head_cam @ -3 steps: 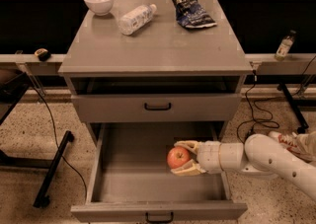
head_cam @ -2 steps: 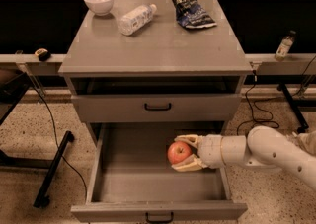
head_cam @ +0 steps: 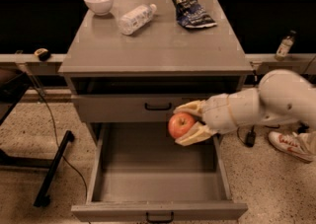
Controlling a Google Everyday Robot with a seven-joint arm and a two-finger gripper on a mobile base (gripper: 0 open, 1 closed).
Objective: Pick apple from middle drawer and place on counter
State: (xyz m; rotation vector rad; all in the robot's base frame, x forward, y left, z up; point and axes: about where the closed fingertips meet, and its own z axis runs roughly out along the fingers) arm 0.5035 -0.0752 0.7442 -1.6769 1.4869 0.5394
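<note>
The red apple (head_cam: 180, 125) is held between the two pale fingers of my gripper (head_cam: 186, 122), which is shut on it. The gripper and white arm (head_cam: 256, 104) reach in from the right. The apple hangs above the open middle drawer (head_cam: 158, 178), in front of the shut drawer above it (head_cam: 128, 108). The open drawer shows no other contents. The grey counter (head_cam: 158, 45) lies above and behind the apple.
On the counter stand a white bowl (head_cam: 98, 2) at the back left, a lying plastic bottle (head_cam: 135, 18) and a dark chip bag (head_cam: 190, 8) at the back. A small bottle (head_cam: 285, 45) stands on the right ledge. A black stand leg (head_cam: 54, 168) lies left on the floor.
The gripper has lifted the apple up out of the drawer to the level of the shut drawer front. The arm has risen with it.
</note>
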